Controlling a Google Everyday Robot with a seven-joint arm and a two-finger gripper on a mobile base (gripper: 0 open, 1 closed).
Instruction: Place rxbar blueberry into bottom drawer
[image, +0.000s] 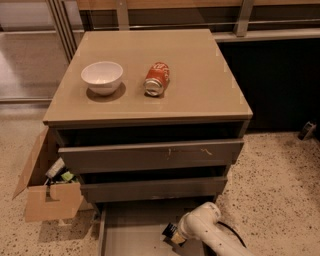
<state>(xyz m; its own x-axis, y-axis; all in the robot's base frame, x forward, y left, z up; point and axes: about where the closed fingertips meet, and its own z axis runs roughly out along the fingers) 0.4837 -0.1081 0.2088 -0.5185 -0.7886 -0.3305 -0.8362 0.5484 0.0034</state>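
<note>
Currently the gripper (170, 233) sits low at the front of the view, over the floor of the bottom drawer (131, 229). That drawer is pulled out beneath the two upper drawers (150, 156). The white arm (206, 226) reaches in from the lower right.

Item, rxbar blueberry: you will not find it lying by itself anywhere. The cabinet top (210, 75) carries only a white bowl (102, 76) and an orange-red can (156, 78) on its side, both well apart from the drawer. A small dark shape with a tan patch shows at the gripper's tip. It may be the bar, but that cannot be told. Log its location as probably at the gripper, within the drawer's outline, unconfirmed.

Grip state: cannot tell. Record it as unknown; do not assume a hold.

Handling, as a judgement: expect the bar to be light, flat and somewhat pliable, with a slick wrapper. It is not fragile, so a short drop onto the drawer floor should do no harm. Take it across the narrow width near mid-length so it neither droops nor swivels. Pinch moderately: too hard dents it, too loose lets the wrapper slide.

Side note: a cardboard box (50, 200) stands just left of the cabinet.
</note>
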